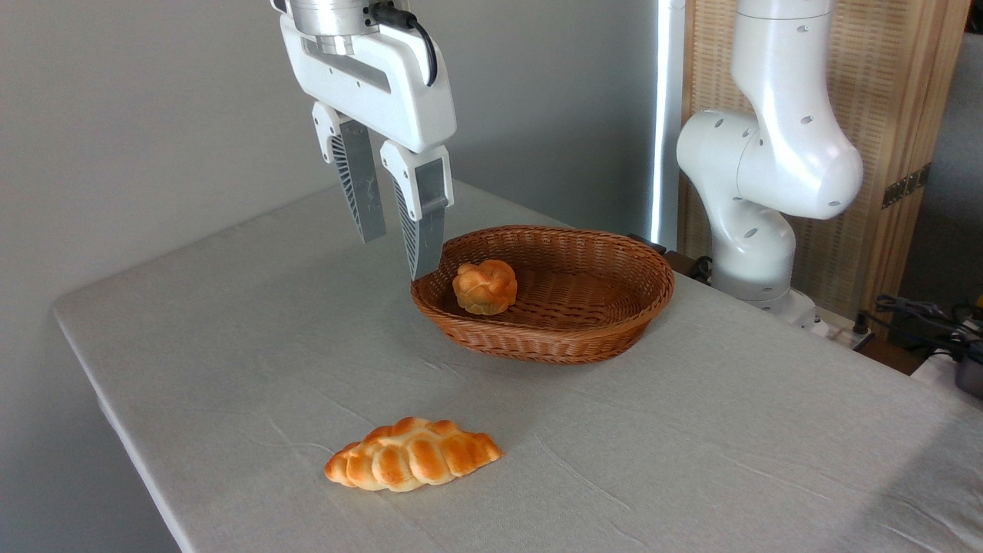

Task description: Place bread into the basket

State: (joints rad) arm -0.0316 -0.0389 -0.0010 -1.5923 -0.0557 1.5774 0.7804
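the claw (398, 255) is held above the worktop (230, 338) beside the left rim of the basket (607, 322) — fingers spread, nothing gripped. the bread (412, 455) is seen lying on the worktop, well apart from the basket — a small round roll (484, 286) is held inside.

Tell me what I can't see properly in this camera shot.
- Basket: inner left wall behind the roll and a finger.
- Arm above the gripper: cut off by the top edge.
- Loaf: underside against the table.
- Cables: cut by the right edge.
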